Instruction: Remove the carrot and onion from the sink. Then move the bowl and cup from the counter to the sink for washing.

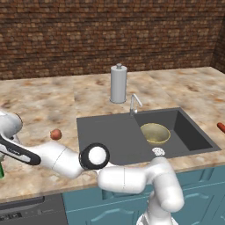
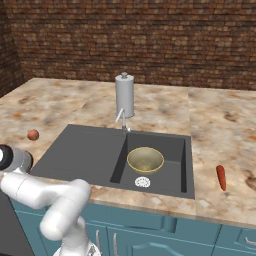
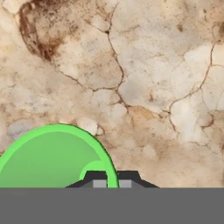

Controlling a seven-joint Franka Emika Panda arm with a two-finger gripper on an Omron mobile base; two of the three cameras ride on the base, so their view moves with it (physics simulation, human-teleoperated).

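The hand view looks down on a green cup (image 3: 52, 159) standing on the marbled counter (image 3: 144, 87). My gripper (image 3: 112, 178) is shut on the cup's rim, one fingertip inside and one outside. A sliver of the cup (image 1: 1, 170) shows at the left edge, where my arm reaches. The olive-yellow bowl (image 1: 155, 133) (image 2: 145, 159) sits in the deep basin of the dark grey sink (image 1: 105, 132) (image 2: 80, 150). On the counter left of the sink lies the onion (image 1: 55, 134) (image 2: 33, 134). The carrot (image 1: 221, 127) (image 2: 221, 177) lies on the counter to the right.
A grey cylindrical canister (image 1: 118, 83) (image 2: 124, 96) stands behind the sink by the silver faucet (image 1: 134, 103). The white drain (image 1: 158, 151) lies in front of the bowl. A brick wall closes the back. A dark appliance front (image 1: 26, 211) sits below the counter's left end.
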